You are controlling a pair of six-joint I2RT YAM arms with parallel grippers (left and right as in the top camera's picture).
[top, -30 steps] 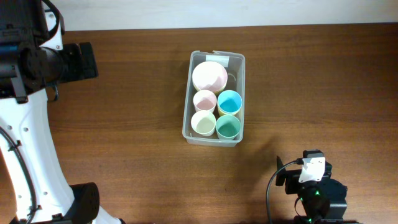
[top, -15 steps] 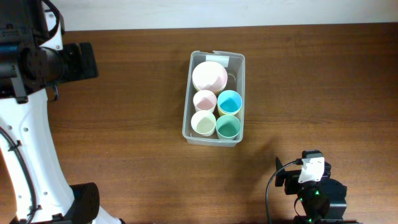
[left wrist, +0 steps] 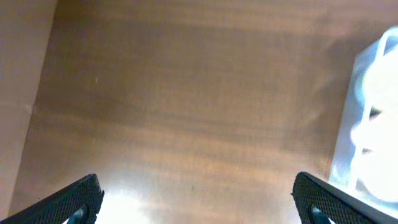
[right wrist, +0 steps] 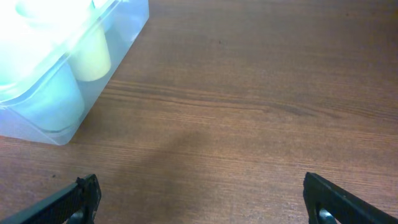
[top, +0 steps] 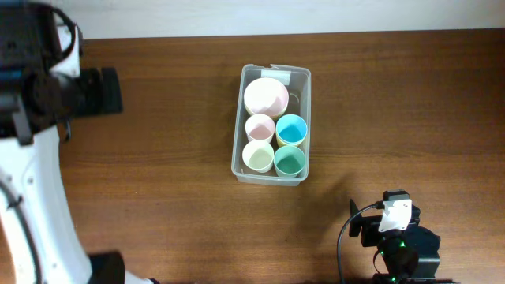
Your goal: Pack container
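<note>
The left gripper [left wrist: 200, 202] is hanging wide open over the table [left wrist: 186, 93]; the container [left wrist: 364, 137] is showing, blurred and bright, at the right edge.

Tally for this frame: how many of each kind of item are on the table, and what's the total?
Clear plastic container: 1
Pink bowl: 1
Cups: 4, namely pink cup, blue cup, cream cup, green cup
Total: 6

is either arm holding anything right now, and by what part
Nothing is held. The left tool and the right tool are both open with nothing between their fingers, and neither touches the container.
</note>
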